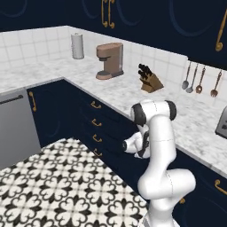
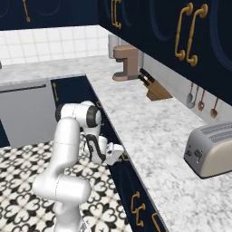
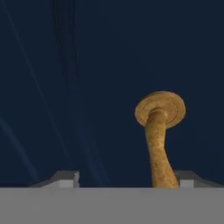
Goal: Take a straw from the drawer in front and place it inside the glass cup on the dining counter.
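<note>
Gripper (image 3: 124, 183): sitting close against the drawer (image 3: 87, 65) front; jaws standing wide apart, the brass handle (image 3: 158, 140) running down between them, nearer the right tip.
Drawer: appearing shut.
Arm (image 1: 157, 146): reaching low toward the navy cabinets under the worktop (image 2: 149, 122).

Reference landmark: the knife block (image 1: 150, 80), standing on the worktop (image 1: 111, 91) against the back wall.

- Coffee machine (image 1: 109, 60): on the worktop, left of the knife block.
- Paper towel roll (image 1: 77, 45): further left, beyond the coffee machine, near the corner.
- Hanging utensils (image 1: 200, 80): on the wall, right of the knife block.
- Toaster (image 2: 210, 150): on the worktop, further right, past the utensils.
- Stacked drawers (image 1: 96, 128): under the worktop, below and left of the knife block.
- Drawer (image 3: 109, 65): directly ahead of the end effector (image 2: 118, 154), below the worktop front edge.
- Pull handle (image 3: 158, 131): on the drawer front, close before the end effector.
- Dishwasher (image 1: 15, 131): far left, under the adjoining worktop.
</note>
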You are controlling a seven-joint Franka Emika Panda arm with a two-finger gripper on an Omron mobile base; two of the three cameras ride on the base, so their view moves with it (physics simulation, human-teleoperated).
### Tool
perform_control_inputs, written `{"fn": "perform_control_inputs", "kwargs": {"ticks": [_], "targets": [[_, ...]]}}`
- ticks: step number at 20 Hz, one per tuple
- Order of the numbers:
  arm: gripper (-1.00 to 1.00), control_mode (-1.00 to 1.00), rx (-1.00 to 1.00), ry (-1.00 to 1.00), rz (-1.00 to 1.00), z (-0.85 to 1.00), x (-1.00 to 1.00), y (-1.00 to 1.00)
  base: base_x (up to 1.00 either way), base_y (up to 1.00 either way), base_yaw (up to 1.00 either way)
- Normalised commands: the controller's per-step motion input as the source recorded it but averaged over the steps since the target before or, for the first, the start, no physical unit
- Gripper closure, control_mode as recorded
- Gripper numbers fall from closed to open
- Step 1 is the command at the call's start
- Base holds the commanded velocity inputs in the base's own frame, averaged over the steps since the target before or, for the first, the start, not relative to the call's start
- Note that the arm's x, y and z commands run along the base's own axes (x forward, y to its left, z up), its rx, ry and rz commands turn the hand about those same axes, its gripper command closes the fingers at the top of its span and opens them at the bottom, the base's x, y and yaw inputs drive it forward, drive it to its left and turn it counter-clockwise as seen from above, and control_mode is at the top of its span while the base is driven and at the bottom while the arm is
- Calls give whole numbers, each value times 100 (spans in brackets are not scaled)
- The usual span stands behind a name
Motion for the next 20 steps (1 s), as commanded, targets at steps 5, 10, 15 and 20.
{"fn": "perform_control_inputs", "kwargs": {"ticks": [5,10,15,20], "targets": [[100,-100,30,29,30,-62,48,0,0,0,0],[100,-100,43,25,40,-79,22,29,0,0,0],[100,-100,45,19,44,-83,1,96,0,0,0],[100,-100,36,26,36,-61,-1,100,0,0,0]]}}
